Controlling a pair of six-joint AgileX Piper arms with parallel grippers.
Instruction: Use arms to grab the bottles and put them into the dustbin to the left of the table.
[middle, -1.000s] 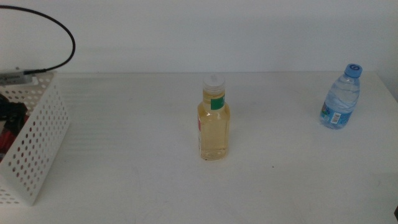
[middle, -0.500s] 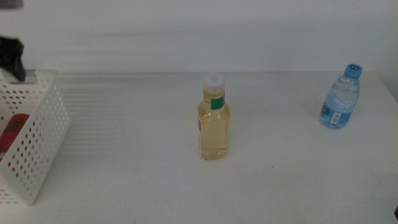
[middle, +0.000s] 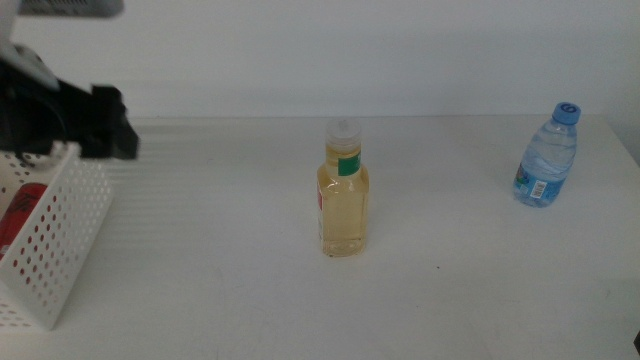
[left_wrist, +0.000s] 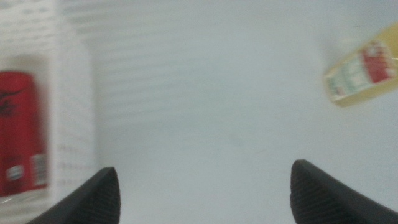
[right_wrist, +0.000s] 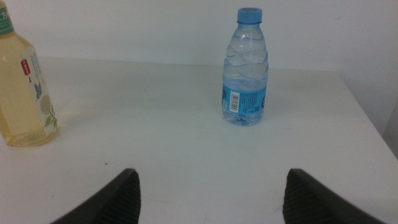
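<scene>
The yellow-liquid bottle (middle: 345, 193) with a white cap stands upright mid-table; it also shows in the left wrist view (left_wrist: 364, 71) and the right wrist view (right_wrist: 23, 93). The blue-capped water bottle (middle: 548, 157) stands at the far right, upright in the right wrist view (right_wrist: 245, 68). The red can (middle: 22, 215) lies inside the white perforated dustbin (middle: 62, 240) at the left, blurred in the left wrist view (left_wrist: 22, 140). My left gripper (middle: 105, 125) hangs above the dustbin's far corner, open and empty (left_wrist: 205, 193). My right gripper (right_wrist: 208, 199) is open, empty, well short of the water bottle.
The white table (middle: 220, 280) spreads between dustbin and bottles. A white wall (middle: 350, 50) rises behind the table's far edge. The table's right edge runs just past the water bottle.
The left arm has risen out of the dustbin and swung right, over its far corner. The red can stays in the dustbin. The bottles have not moved.
</scene>
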